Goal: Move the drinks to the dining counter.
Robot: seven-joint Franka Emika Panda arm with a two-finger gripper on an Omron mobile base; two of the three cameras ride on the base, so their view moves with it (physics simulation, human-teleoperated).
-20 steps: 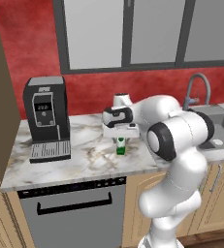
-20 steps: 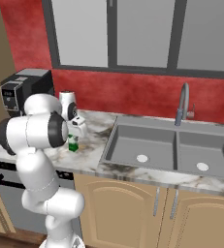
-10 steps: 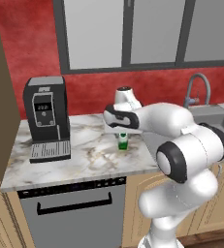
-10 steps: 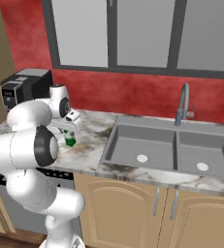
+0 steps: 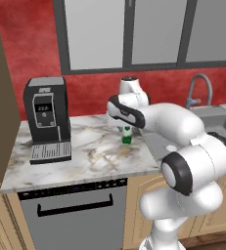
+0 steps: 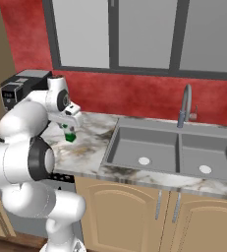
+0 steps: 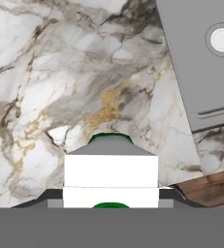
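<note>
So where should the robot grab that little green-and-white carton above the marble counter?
By its flat upper sides, coming straight down from above. The small green-and-white carton is held upright just above the marble counter, and the gripper is already closed there.

Your two base views look forward and down at one marble surface [image 5: 95,156] from either side; your hand view looks straight down, close.

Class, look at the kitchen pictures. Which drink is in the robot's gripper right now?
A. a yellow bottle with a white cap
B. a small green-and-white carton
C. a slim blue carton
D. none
B: the gripper is closed on the small green-and-white carton, seen above the marble worktop between the coffee machine and the sink.
</note>
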